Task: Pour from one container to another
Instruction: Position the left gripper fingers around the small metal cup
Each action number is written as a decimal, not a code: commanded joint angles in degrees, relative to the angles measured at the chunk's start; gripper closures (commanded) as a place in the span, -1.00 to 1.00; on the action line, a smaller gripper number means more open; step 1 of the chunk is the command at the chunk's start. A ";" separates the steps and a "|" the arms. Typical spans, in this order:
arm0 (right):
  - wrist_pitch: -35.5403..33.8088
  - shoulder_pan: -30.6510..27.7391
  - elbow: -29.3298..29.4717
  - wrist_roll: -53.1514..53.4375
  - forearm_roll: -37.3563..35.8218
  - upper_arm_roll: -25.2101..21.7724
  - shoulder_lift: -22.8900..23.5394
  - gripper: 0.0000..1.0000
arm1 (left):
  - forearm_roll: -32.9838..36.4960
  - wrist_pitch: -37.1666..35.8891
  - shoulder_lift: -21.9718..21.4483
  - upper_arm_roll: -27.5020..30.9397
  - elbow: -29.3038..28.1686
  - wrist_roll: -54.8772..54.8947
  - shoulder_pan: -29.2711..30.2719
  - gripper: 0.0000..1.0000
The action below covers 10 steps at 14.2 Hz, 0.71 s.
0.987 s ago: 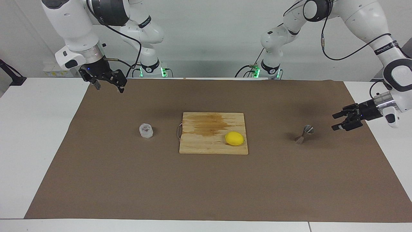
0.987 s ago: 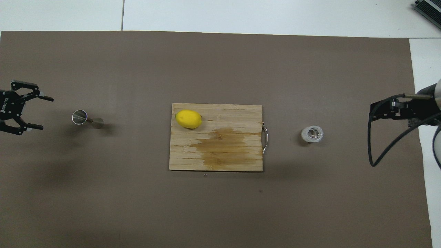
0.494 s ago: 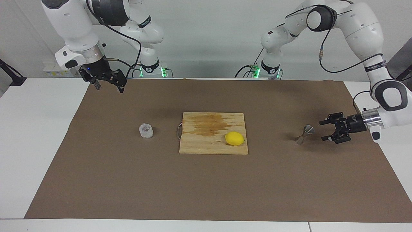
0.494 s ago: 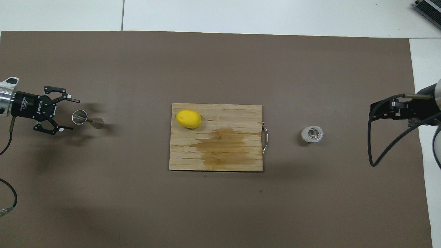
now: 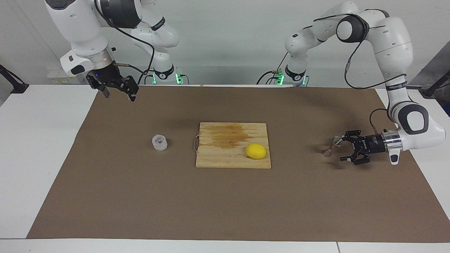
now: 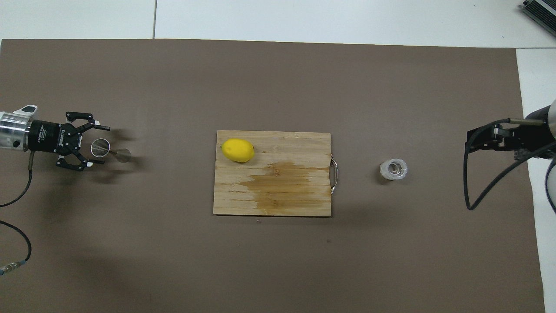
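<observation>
Lab: 2 robot arms [image 5: 393, 42], papered table [image 5: 225, 211].

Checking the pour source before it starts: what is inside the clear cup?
In the overhead view the clear cup shows something small and dark at its bottom; the facing view shows the cup whitish and clear. What it is, and how full, cannot be made out.

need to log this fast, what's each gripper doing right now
Left gripper: open, fingers either side of the jigger, not gripping it.
Right gripper: open, empty, waiting above the mat.
</observation>
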 commanded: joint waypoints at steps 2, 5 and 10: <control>0.16 -0.59 -1.41 -0.89 1.10 0.16 -1.36 -1.00 | -1.78 0.06 0.17 -0.67 -0.99 -0.42 0.62 -1.00; 0.16 -0.59 -1.41 -0.89 1.10 0.16 -1.36 -1.00 | -2.56 -1.95 0.17 -0.67 -0.99 -0.41 1.41 -1.00; 0.16 -0.59 -1.41 -0.89 1.10 0.16 -1.36 -1.00 | -3.80 -4.24 0.43 -0.67 -0.99 0.46 1.94 -1.00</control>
